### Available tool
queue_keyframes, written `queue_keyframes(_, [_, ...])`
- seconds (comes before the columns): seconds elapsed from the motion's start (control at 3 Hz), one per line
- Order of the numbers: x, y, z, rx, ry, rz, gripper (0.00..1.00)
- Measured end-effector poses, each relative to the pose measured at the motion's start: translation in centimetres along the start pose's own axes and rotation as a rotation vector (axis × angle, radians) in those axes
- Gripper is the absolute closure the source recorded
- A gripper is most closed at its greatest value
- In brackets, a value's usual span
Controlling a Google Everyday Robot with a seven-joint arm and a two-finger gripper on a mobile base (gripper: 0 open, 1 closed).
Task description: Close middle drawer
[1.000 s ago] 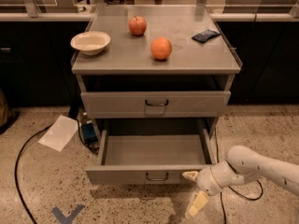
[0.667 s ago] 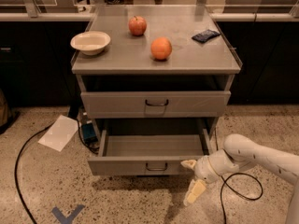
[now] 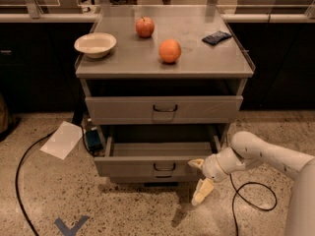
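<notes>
On top of the cabinet (image 3: 206, 63) sit a bowl (image 3: 95, 44), an apple (image 3: 144, 27) and an orange (image 3: 170, 51). Lower down, the middle drawer (image 3: 142, 166) sticks out, partly open. At its right end is the gripper (image 3: 200, 179), fingers spread apart, holding nothing, top finger against the drawer front.

Middle drawer (image 3: 133, 166) was smooth matt grey metal; cabinet top (image 3: 197, 63) metal too, faint sheen. Gripper (image 3: 199, 180), at drawer's right front corner, fingers apart, looked smooth cream plastic. Floor (image 3: 147, 215) was speckled, polished.
</notes>
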State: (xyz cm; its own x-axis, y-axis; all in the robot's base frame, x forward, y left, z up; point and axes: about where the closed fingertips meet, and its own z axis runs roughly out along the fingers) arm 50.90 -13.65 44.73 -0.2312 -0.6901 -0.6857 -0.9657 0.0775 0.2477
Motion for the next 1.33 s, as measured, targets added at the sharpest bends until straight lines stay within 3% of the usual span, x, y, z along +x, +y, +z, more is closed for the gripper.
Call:
queue_keyframes(0.67, [-0.3,-1.1,1.4,-0.05,0.026,-0.023,0.0])
queue_keyframes(1.0, [-0.7,-2.9,0.8,-0.04,0.042,-0.036,0.0])
queue_keyframes(1.33, [-0.9,-3.9,-1.4,0.018,0.046,-0.036,0.0])
